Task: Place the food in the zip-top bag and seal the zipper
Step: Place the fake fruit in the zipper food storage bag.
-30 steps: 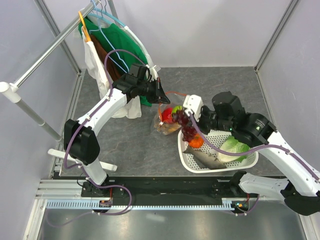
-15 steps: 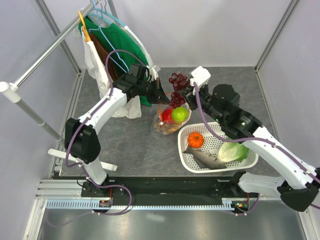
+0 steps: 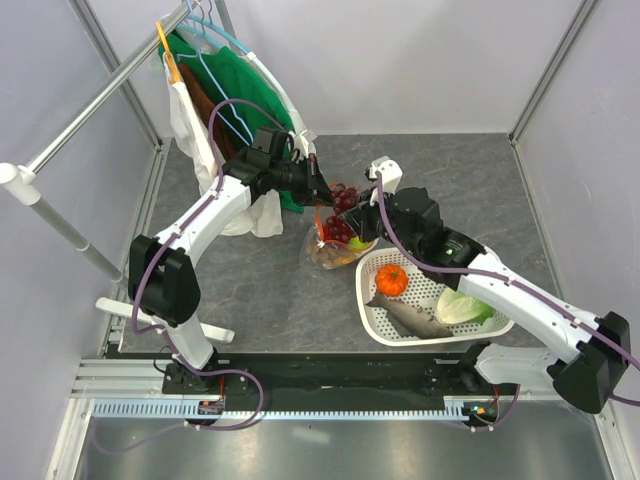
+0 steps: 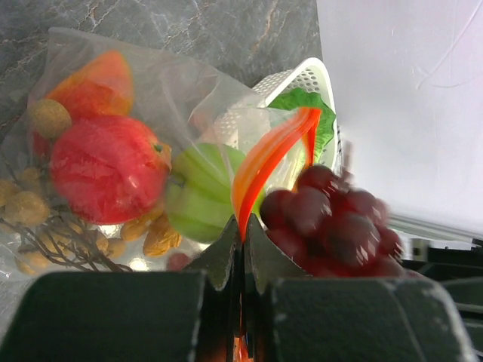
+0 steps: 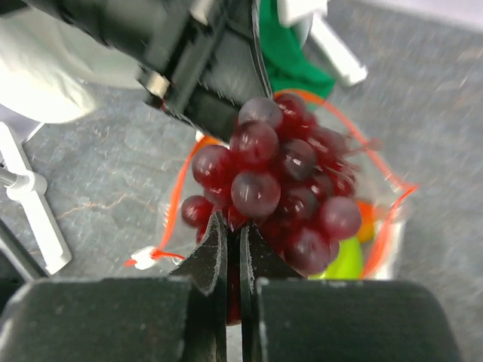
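Two closed grips: left gripper [image 4: 243, 226] pinches the zipper [image 4: 266, 160] of the zip-top bag [image 4: 189, 83]; right gripper [image 5: 234, 228] clamps grapes [image 5: 290, 188] above its mouth.

Nothing here is readable to me: no lettering, label, brand mark or number shows on the bag [image 3: 326, 258] or on the basket [image 3: 430, 292].

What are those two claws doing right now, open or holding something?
Left gripper: closed, pinching the zipper.
Right gripper: closed, holding the grapes.
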Available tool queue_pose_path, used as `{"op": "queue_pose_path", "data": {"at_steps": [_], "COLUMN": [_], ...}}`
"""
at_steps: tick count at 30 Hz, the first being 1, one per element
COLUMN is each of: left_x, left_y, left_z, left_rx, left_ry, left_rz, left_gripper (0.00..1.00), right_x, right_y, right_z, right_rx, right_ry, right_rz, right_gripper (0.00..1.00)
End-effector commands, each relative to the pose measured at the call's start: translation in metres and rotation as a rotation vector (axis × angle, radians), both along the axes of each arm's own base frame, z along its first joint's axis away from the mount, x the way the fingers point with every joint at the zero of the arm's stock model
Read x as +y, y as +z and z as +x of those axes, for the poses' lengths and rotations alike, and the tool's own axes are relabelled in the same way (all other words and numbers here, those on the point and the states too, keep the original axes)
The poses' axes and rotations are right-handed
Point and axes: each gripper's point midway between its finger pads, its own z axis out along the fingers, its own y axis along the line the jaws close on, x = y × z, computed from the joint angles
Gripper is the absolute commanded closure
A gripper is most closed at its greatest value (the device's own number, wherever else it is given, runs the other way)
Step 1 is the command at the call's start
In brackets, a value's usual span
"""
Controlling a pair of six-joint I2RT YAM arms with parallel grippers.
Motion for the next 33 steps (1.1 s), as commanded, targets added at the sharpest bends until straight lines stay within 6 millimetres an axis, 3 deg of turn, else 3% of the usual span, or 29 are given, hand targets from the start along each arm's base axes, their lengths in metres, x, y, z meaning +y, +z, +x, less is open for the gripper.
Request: {"op": "queue_pose_path", "data": {"at_steps": [1,15,20,26,28,29,30,33], "left_x": [0.001,0.003,0.003,0.004,0.003,0.003,0.003,0.003], "left_y": [0.007,0.003,0.004,0.005,0.004,0.005,0.004,0.006], "left_z": [0.004,0.000,-0.004,-0.008,-0.008,-0.007,-0.007,-0.003], "left_rx": [0.023,0.055,0.061,0.084,0.097,0.097,0.101,0.094], "left_ry": [0.014,0.019,0.011,0.012,0.013,0.016,0.015,0.032], "left_rz": [-0.050,-0.068,-0.073,-0.086,-0.089,-0.090,-0.090,-0.084], "left_gripper": [0.98,0.98,0.98,0.98,0.98,0.98,0.98,0.98], "right_x": [0.014,0.048,0.046,0.015,0.022,0.025,0.028,0.027], "right_y": [-0.002,-0.051,-0.039,-0.027,-0.025,-0.034,-0.037,-0.034], "right_z": [0.000,-0.043,-0.026,0.014,0.010,0.009,0.008,0.008], "right_rx": [0.094,0.347,0.290,0.105,0.086,0.112,0.124,0.146], "right_ry": [-0.022,0.243,0.281,0.121,0.187,0.214,0.235,0.263], "right_rz": [0.145,0.156,0.078,-0.073,-0.092,-0.116,-0.127,-0.183], "right_gripper": [1.00,1.00,1.00,1.00,0.90,0.85,0.67,0.46]}}
